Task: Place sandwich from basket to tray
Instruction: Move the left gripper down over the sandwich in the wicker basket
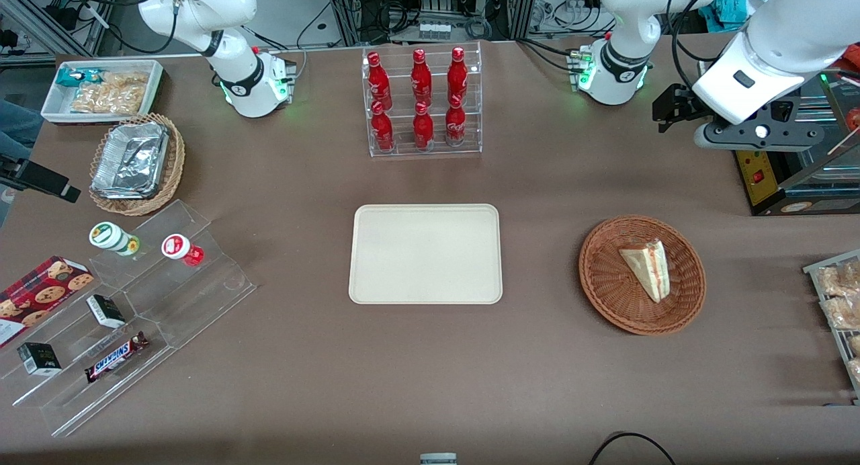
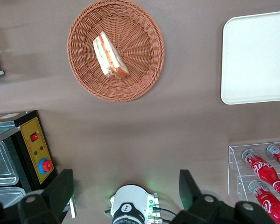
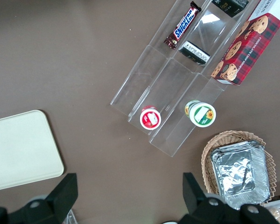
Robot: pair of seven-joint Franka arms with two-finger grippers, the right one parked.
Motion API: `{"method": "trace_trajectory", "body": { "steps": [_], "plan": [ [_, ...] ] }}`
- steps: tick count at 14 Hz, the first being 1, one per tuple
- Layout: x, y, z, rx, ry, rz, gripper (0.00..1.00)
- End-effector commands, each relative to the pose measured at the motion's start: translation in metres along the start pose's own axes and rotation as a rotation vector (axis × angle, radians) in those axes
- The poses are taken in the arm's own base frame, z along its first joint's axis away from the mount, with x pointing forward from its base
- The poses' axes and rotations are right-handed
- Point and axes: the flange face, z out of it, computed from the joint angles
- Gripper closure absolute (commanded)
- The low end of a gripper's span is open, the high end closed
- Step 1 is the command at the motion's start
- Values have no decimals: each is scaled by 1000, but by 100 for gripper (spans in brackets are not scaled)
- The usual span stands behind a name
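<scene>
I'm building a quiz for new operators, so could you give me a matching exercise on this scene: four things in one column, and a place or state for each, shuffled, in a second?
Column one:
1. sandwich
2. tray
3. gripper
4. red bottles

Column two:
A. standing in a clear rack, farther from the front camera than the tray
B. lying in the basket
C. open, raised above the table near the working arm's end
D. flat on the table with nothing on it

Pairs: 1-B, 2-D, 3-C, 4-A
</scene>
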Motion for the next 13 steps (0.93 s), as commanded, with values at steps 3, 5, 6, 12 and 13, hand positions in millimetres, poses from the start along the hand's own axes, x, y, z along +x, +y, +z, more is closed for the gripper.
{"method": "trace_trajectory", "body": {
  "steps": [3,5,6,12,13],
  "plan": [
    [0,-5,9,11,-32,-11,0],
    [14,-14,52,17,-113,-31,0],
    [25,-26,79,14,-156,-67,0],
    [65,-46,258,-19,-61,-269,0],
    [70,-53,282,-35,-53,-306,0]
  ]
}}
